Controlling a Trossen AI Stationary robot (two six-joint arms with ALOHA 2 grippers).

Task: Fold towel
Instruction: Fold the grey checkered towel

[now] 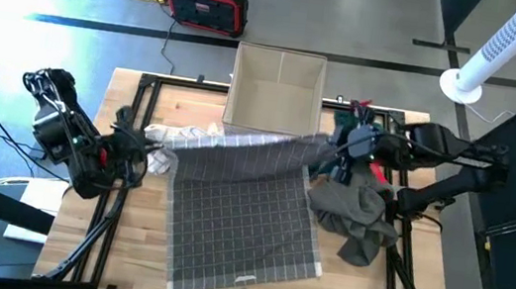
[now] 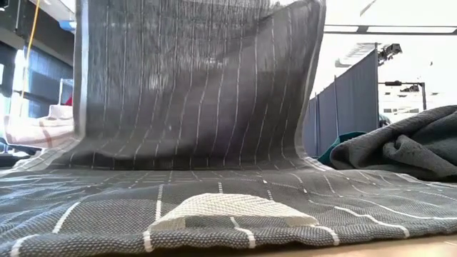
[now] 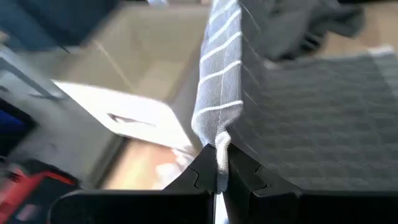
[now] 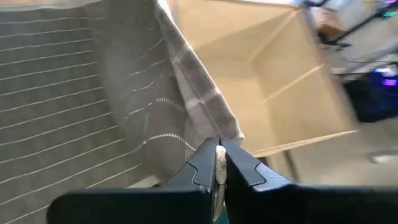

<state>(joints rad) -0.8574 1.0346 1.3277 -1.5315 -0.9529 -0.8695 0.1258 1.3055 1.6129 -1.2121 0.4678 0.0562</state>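
A grey towel (image 1: pixel 244 213) with thin white grid lines lies in the middle of the table. Its near part (image 2: pixel 228 193) rests flat, with a white label (image 2: pixel 232 209) near the front edge. Its far edge (image 1: pixel 243 143) is raised, and the cloth rises like a curtain in the low view. My left gripper (image 1: pixel 146 145) is shut on the far left corner. My right gripper (image 1: pixel 335 153) is shut on the far right corner. My left gripper pinches the towel's far left corner (image 3: pixel 221 144) between its two fingers, at the hemmed edge. The cloth runs away from the fingers and hangs down to the table. My right gripper pinches the towel's far right corner (image 4: pixel 219 149) between its two fingers. The cloth hangs in soft folds below the raised edge.
An open beige box (image 1: pixel 276 87) stands at the table's far edge, just behind the raised edge. A heap of dark grey cloths (image 1: pixel 359 213) lies at the right, and a pale striped cloth (image 1: pixel 171 137) at the left. Bare wood shows at the near left corner (image 1: pixel 129 247).
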